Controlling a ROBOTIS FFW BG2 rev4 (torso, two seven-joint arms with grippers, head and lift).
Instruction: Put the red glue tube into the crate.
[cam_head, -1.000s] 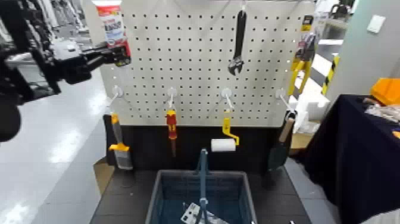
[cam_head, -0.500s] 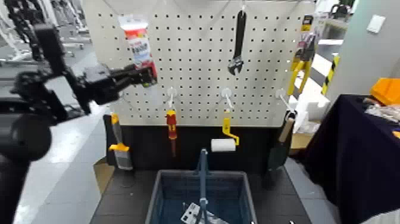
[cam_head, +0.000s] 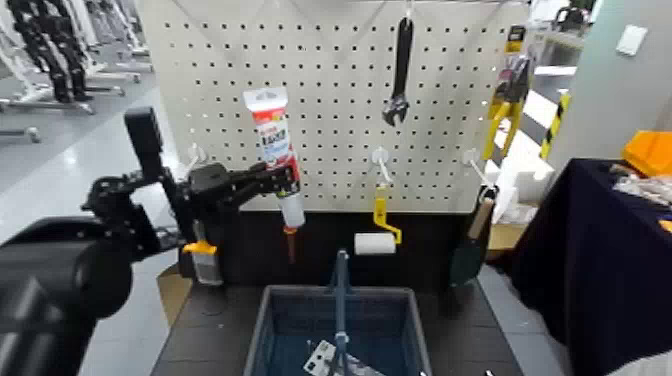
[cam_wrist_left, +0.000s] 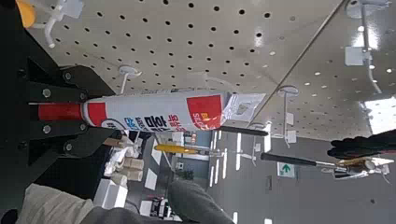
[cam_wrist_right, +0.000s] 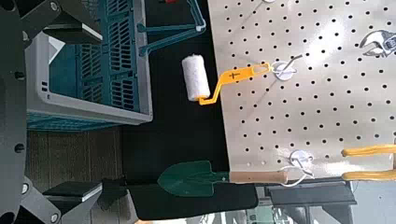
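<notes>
The red glue tube (cam_head: 273, 140) stands nearly upright in the air in front of the pegboard, flat white end up and white cap down. My left gripper (cam_head: 284, 184) is shut on its lower part, reaching in from the left. The left wrist view shows the red glue tube (cam_wrist_left: 159, 113) running out from between the left gripper (cam_wrist_left: 67, 112) jaws. The crate (cam_head: 268, 322), dark blue-grey with a tall handle (cam_head: 340, 290), sits on the table below and to the right of the tube. My right gripper (cam_wrist_right: 56, 107) is open and empty, near the crate (cam_wrist_right: 93, 65).
On the pegboard (cam_head: 330, 60) hang a black wrench (cam_head: 400, 70), a red screwdriver (cam_head: 289, 238) just behind the tube's cap, a yellow paint roller (cam_head: 377, 236), a trowel (cam_head: 470, 250) and a brush (cam_head: 203, 258). A white packet (cam_head: 325, 358) lies in the crate. A dark-draped table (cam_head: 590, 260) stands right.
My left arm has carried the tube from the pegboard's upper left down and to the right, closer to the crate. The crate has not moved.
</notes>
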